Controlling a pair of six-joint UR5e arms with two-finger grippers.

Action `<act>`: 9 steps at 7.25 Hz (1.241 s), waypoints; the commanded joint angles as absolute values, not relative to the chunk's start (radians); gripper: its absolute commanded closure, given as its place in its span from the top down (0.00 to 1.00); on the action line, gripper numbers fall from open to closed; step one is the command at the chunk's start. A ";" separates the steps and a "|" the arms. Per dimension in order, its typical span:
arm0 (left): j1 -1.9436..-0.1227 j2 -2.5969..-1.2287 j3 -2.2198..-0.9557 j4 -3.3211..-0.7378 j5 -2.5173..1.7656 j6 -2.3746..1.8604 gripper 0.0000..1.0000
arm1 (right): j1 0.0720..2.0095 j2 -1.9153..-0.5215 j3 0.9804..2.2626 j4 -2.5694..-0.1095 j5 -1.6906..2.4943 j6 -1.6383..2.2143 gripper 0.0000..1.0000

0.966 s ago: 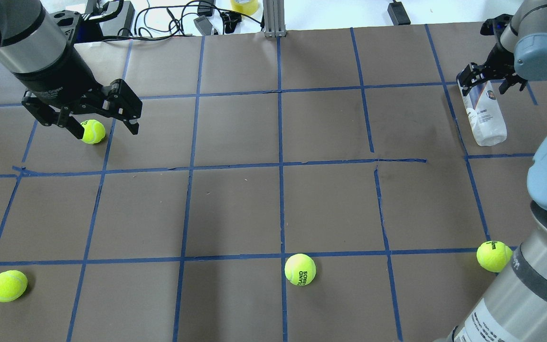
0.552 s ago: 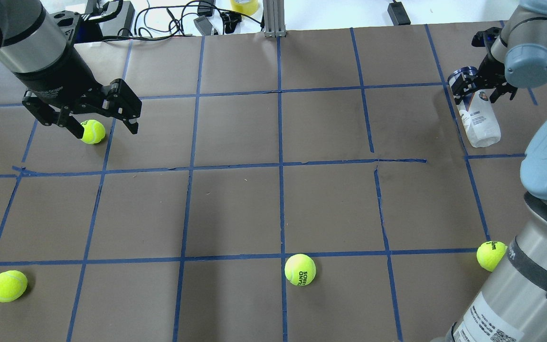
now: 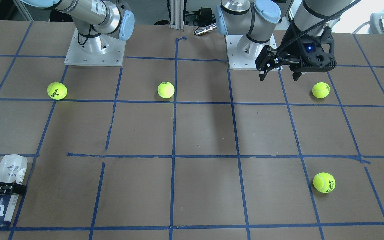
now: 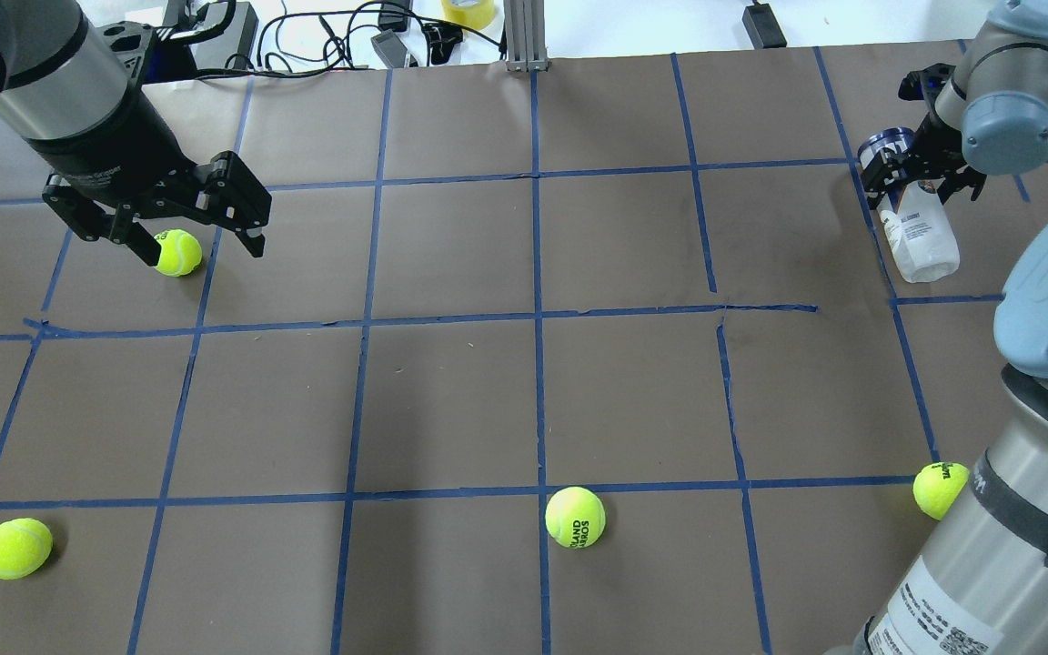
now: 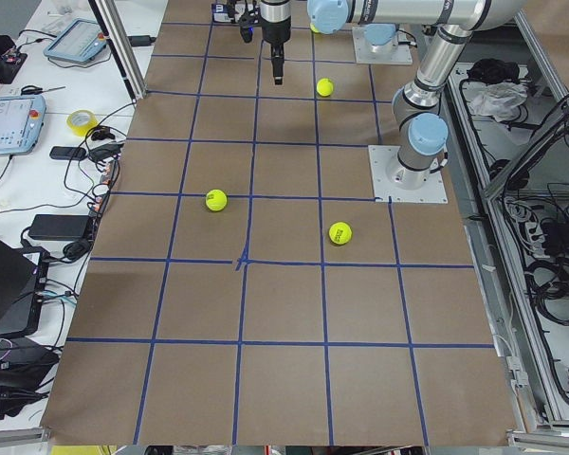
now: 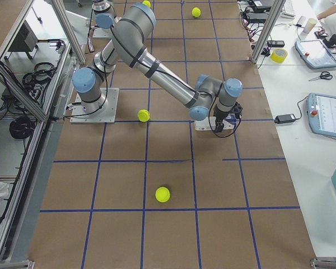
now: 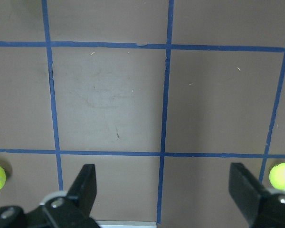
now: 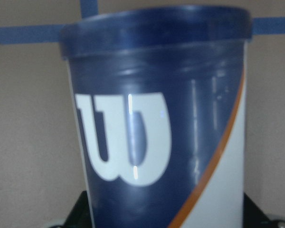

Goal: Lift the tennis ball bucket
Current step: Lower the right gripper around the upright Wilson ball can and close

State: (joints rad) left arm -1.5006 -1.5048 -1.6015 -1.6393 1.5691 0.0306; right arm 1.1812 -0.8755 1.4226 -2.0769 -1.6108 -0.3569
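Note:
The tennis ball bucket (image 4: 922,238) is a clear tube with a navy and white label, at the table's far right. My right gripper (image 4: 917,182) is open around it near its dark blue rim. The rim end and the clear base end both lie on the table. The front view shows the bucket (image 3: 12,166) at the left edge with a finger (image 3: 10,190) across it. The right wrist view is filled by its navy "W" label (image 8: 156,118). My left gripper (image 4: 201,250) is open and empty, hovering over bare table between tennis balls.
Tennis balls lie at the near left (image 4: 16,548), near middle (image 4: 575,517) and near right (image 4: 940,489) beside my right arm's base. Cables and a tape roll (image 4: 469,11) lie past the far edge. Blue tape lines grid the brown table (image 4: 533,382).
My right gripper has come down open around the bucket, shifting slightly away and to the left. The left arm has not moved.

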 commanded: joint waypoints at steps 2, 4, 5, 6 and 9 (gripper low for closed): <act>-1.508 -1.477 -1.595 -1.652 1.568 0.031 1.00 | 1.181 -0.874 1.424 -2.079 -1.611 -0.368 0.86; -1.508 -1.476 -1.600 -1.652 1.569 0.031 1.00 | 1.181 -0.880 1.424 -2.075 -1.614 -0.382 0.59; -1.508 -1.476 -1.600 -1.654 1.569 0.031 1.00 | 1.181 -0.888 1.410 -2.072 -1.612 -0.399 0.52; -1.508 -1.471 -1.601 -1.658 1.568 0.029 1.00 | 1.187 -0.919 1.407 -2.051 -1.609 -0.402 0.52; -1.508 -1.465 -1.603 -1.666 1.565 0.017 1.00 | 1.381 -0.997 1.408 -2.043 -1.591 -0.410 0.52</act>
